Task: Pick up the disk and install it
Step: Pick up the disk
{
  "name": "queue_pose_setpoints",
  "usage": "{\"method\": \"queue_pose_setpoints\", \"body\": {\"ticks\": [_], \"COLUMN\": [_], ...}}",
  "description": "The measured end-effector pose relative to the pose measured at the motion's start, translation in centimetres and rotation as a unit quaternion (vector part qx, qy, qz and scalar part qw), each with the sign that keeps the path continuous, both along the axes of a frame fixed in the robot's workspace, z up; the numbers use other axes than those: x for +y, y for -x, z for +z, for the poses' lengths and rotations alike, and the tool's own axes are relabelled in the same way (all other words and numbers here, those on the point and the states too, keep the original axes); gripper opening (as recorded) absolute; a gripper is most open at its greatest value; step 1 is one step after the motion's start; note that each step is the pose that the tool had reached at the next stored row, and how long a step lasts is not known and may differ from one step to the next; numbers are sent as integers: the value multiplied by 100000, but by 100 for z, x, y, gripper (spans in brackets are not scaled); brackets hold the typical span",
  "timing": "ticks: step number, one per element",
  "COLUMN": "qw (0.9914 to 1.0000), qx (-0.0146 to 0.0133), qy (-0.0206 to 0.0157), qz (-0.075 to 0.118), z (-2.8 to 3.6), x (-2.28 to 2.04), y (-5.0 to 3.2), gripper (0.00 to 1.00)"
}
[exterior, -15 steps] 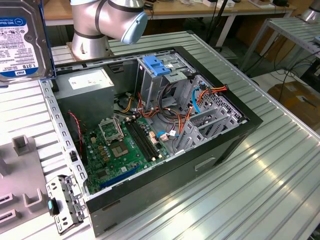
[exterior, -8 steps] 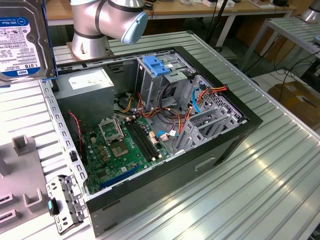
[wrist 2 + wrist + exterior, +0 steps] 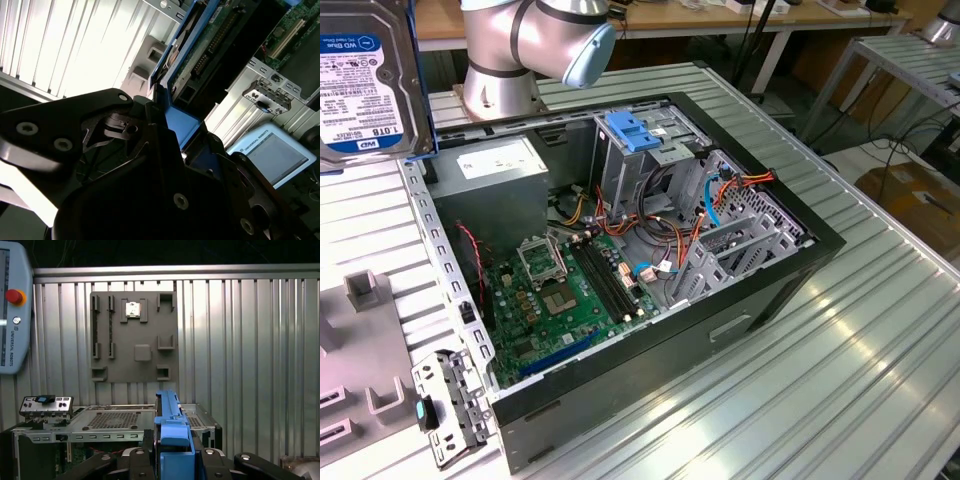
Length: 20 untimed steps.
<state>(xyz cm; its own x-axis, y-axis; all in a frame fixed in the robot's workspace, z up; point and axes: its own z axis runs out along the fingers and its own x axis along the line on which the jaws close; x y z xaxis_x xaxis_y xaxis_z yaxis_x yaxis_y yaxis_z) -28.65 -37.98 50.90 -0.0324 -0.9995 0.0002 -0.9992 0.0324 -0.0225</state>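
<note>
The disk [image 3: 365, 70], silver-grey with a white and blue label and a blue side rail, hangs in the air at the exterior view's upper left, above the table beside the open computer case [image 3: 790, 250]. In both wrist views my gripper [image 3: 172, 442] is shut on the disk [image 3: 169, 412], its black fingers [image 3: 142, 455] pressing the blue rails from both sides. The second wrist view shows the disk's circuit-board underside [image 3: 205, 50] running away from my gripper [image 3: 172, 127]. A light-blue bracket [image 3: 638, 132] sits on top of the case's drive cage.
The case lies on its side with the green motherboard [image 3: 570, 290], cables and a grey power supply [image 3: 500, 160] exposed. The arm's base [image 3: 515, 50] stands behind it. A grey fixture plate [image 3: 134, 335], a loose metal bracket [image 3: 445, 400] and a teach pendant [image 3: 12, 315] lie on the ribbed table.
</note>
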Motion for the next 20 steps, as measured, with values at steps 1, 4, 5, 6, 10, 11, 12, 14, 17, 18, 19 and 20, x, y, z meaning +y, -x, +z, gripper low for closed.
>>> {"method": "queue_pose_setpoints", "body": {"ticks": [1,4,5,6,10,11,12,14,17,18,19,20], "qw": [100000,100000,100000,100000,100000,100000,100000,100000,100000,100000,100000,100000], "qx": [1,0,2,2,1,2,4,1,1,0,2,1], "qy": [2,1,4,1,1,2,2,4,0,2,3,1], "qz": [2,3,3,2,2,1,2,1,3,0,2,1], "z": [0,0,0,0,0,0,0,0,0,0,0,0], "x": [0,0,0,0,0,0,0,0,0,0,0,0], "y": [-1,-9,-12,-14,-22,-25,-28,-33,-39,-41,-44,-46], "gripper": [37,37,37,37,37,37,37,37,37,37,37,37]}}
